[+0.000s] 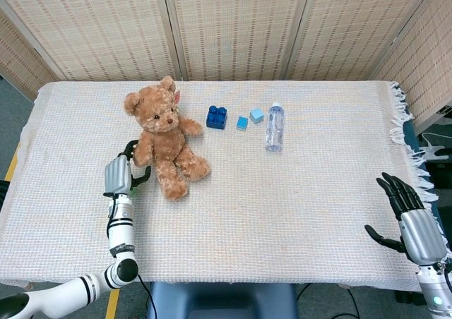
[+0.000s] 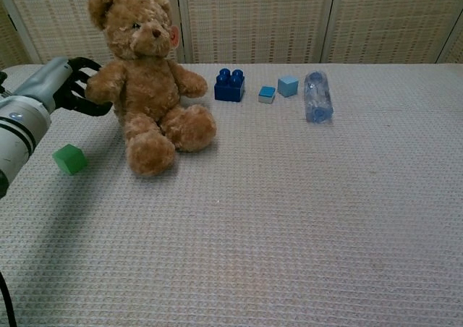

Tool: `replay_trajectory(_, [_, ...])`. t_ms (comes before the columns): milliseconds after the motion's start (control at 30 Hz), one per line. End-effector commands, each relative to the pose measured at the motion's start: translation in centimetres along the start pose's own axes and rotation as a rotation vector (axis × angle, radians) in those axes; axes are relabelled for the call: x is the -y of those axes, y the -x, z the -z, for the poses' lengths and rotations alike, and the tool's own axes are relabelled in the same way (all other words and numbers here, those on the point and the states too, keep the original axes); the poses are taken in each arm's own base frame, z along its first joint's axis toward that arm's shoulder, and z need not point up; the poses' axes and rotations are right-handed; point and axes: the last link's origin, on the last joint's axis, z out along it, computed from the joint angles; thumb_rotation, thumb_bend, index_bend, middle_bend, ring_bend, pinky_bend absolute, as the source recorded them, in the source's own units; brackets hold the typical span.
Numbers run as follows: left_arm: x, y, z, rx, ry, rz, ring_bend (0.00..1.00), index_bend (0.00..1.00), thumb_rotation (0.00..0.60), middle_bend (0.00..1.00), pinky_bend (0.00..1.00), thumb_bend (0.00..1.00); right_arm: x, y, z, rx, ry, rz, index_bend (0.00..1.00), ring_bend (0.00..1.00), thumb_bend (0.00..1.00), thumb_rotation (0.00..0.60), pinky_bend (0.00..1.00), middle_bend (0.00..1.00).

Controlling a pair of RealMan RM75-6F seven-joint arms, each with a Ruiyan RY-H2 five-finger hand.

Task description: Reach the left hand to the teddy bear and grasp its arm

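The brown teddy bear [image 1: 164, 135] [image 2: 148, 81] sits upright at the table's left, facing front. My left hand [image 1: 119, 174] [image 2: 54, 88] is at the bear's outstretched arm [image 1: 143, 152] [image 2: 103, 87]. Its dark fingers curl over the top of the paw and the thumb hooks under it, so the hand grips the arm's end. My right hand [image 1: 413, 224] hangs open off the table's front right corner, fingers spread, holding nothing. It does not show in the chest view.
A green cube [image 2: 69, 158] lies just in front of my left hand. A dark blue brick [image 1: 217, 116] [image 2: 229, 85], two small light blue cubes [image 1: 249, 118] [image 2: 278, 90] and a lying clear bottle [image 1: 274, 127] [image 2: 317, 97] sit right of the bear.
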Motion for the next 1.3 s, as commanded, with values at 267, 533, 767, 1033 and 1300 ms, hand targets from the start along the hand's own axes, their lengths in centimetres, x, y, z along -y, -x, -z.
replay_trajectory(267, [0.2,0.5,-0.6,-0.081,-0.013,-0.024,0.48,0.34,0.600,0.51,0.47,0.35,0.0,0.0,0.0,0.001,0.000,-0.003,0.00,0.00,0.12,0.600,0.11,0.01])
replay_trajectory(533, [0.6,0.7,-0.9,-0.152,0.072,-0.103,0.51,0.38,0.600,0.56,0.47,0.37,0.0,0.1,0.0,0.009,-0.001,0.000,0.00,0.00,0.12,0.600,0.11,0.01])
replay_trajectory(767, [1.7,1.6,-1.0,-0.102,0.044,-0.105,0.51,0.40,0.600,0.56,0.48,0.37,0.1,0.3,0.0,0.016,-0.001,0.001,0.00,0.00,0.12,0.600,0.11,0.01])
replay_trajectory(1033, [1.7,1.2,-0.9,-0.105,0.046,-0.097,0.52,0.42,0.600,0.58,0.49,0.37,0.1,0.4,-0.1,0.019,0.001,0.004,0.00,0.00,0.12,0.600,0.11,0.01])
replay_trajectory(1300, [1.7,1.4,-0.7,-0.124,0.086,-0.084,0.52,0.42,0.600,0.57,0.49,0.37,0.1,0.4,-0.1,0.022,0.001,0.004,0.00,0.00,0.12,0.600,0.11,0.01])
